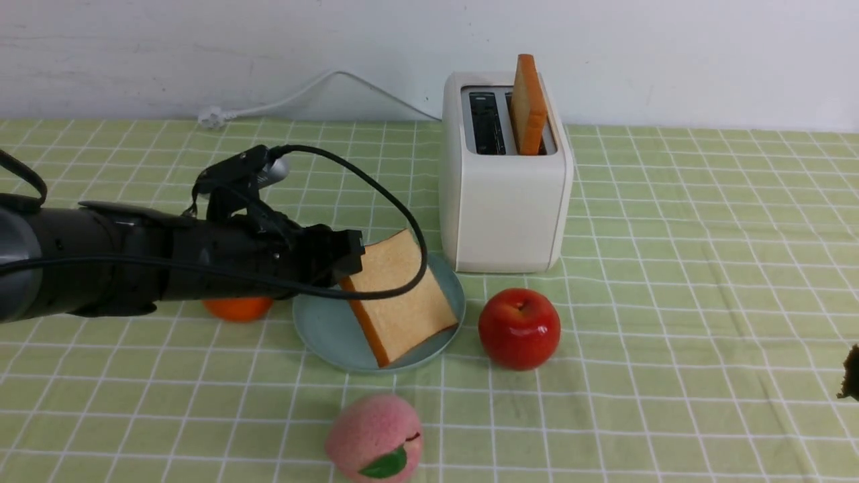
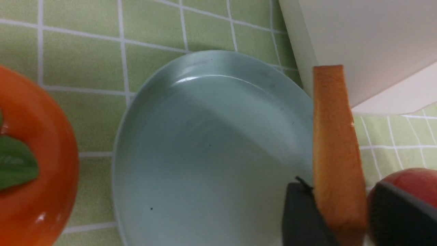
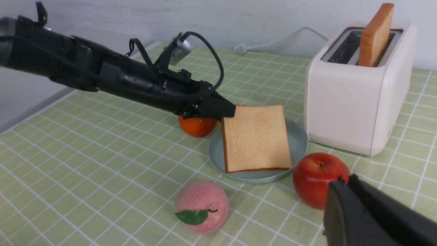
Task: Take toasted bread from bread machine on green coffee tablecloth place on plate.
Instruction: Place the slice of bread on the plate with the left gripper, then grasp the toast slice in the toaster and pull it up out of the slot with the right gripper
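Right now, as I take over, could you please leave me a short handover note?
The left gripper looks parted around the raised edge of the first toast slice, which tilts with its lower edge on the plate.
The right gripper is shut and empty.
The second toast slice stands in the right slot of the bread machine.
Done: one slice at the plate. Left: withdraw, fetch the other, plate it.

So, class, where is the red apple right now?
In the front view, the red apple sits right of the plate, in front of the bread machine.
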